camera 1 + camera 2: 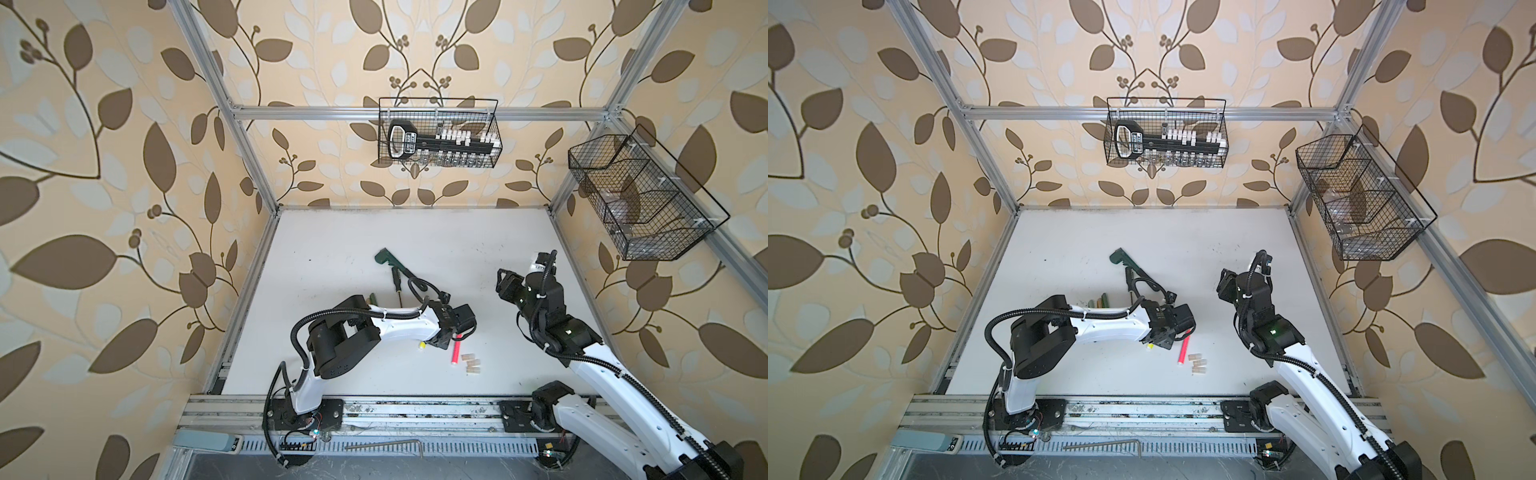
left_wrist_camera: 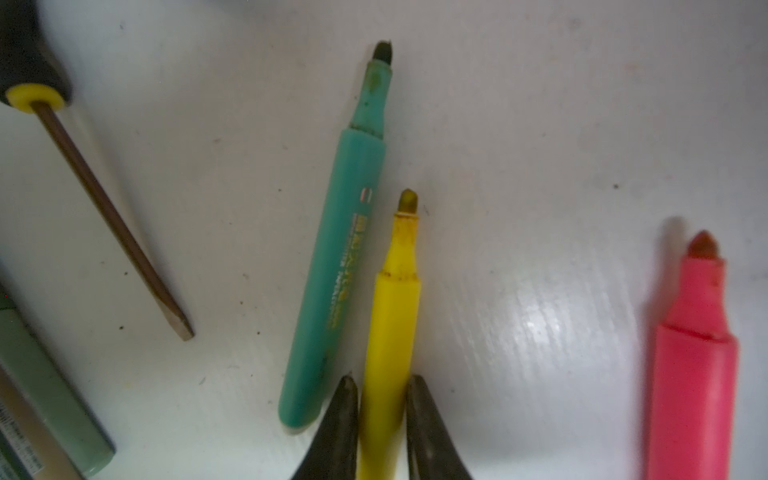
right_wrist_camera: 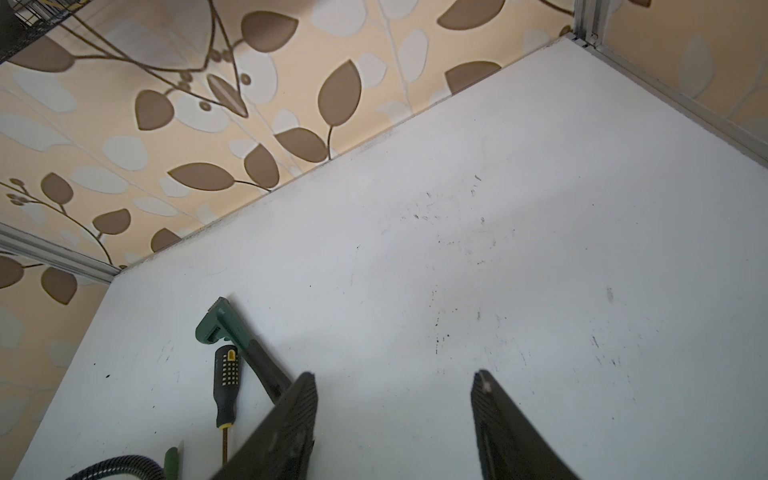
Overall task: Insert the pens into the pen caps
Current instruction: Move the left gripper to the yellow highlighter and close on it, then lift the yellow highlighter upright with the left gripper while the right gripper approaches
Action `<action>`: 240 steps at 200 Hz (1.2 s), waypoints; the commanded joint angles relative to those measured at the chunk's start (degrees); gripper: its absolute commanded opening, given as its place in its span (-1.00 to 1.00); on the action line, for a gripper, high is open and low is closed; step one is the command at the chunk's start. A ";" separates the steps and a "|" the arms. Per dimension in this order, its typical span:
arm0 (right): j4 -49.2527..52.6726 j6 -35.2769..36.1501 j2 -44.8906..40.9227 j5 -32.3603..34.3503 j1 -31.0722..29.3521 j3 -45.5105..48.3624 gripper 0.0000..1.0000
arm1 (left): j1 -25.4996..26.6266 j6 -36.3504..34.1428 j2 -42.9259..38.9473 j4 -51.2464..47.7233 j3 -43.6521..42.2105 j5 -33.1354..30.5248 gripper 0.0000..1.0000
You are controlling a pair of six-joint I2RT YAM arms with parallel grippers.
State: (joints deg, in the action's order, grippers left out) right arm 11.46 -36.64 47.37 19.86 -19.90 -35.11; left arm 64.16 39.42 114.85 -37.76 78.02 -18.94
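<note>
In a top view, the left claw [image 1: 436,338] sits low over the middle of the white desk [image 1: 332,374]. Its own wrist hides all but one end of the bright yellow pen [image 1: 422,344]. The neon pink pen [image 1: 456,352] lies just beside it, with a cluster of beige pen caps [image 1: 471,361] near that pen's nearer end and a dark green wrench [image 1: 388,261] farther back. In a top view, two green pens [image 1: 1100,300] show past the left arm, which covers their lower ends. Only the left wrist view settles the grip: the claw is clenched on the uncapped yellow pen's barrel, the teal green pen [image 2: 336,282] is close alongside, and a screwdriver [image 2: 108,216] lies well apart. In the right wrist view, the right claw [image 3: 395,378] hangs released and empty above bare desk, one finger overlapping the wrench's handle.
</note>
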 commanded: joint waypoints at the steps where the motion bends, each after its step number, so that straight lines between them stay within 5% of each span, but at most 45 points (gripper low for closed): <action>1: 0.99 -0.33 -0.10 -0.53 0.20 0.22 0.20 | 0.35 1.10 0.72 -1.58 1.50 1.73 -0.60; 156: 1.19 -0.71 -0.44 -0.85 0.21 0.31 0.19 | -1.49 0.11 -0.41 6.30 -2.58 12.57 -0.84; 199: -0.43 -1.32 -1.74 -4.49 0.29 1.39 0.19 | -1.73 -3.19 -10.31 15.09 -9.81 11.25 -1.00; 240: -8.18 -3.60 -1.70 -14.49 0.25 5.42 0.16 | -1.73 -7.18 -22.80 24.10 -18.40 5.77 -1.00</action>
State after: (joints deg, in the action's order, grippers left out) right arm 8.27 -38.24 45.69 12.93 -19.81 -32.51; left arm 62.57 35.83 101.12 -21.71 62.89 -9.50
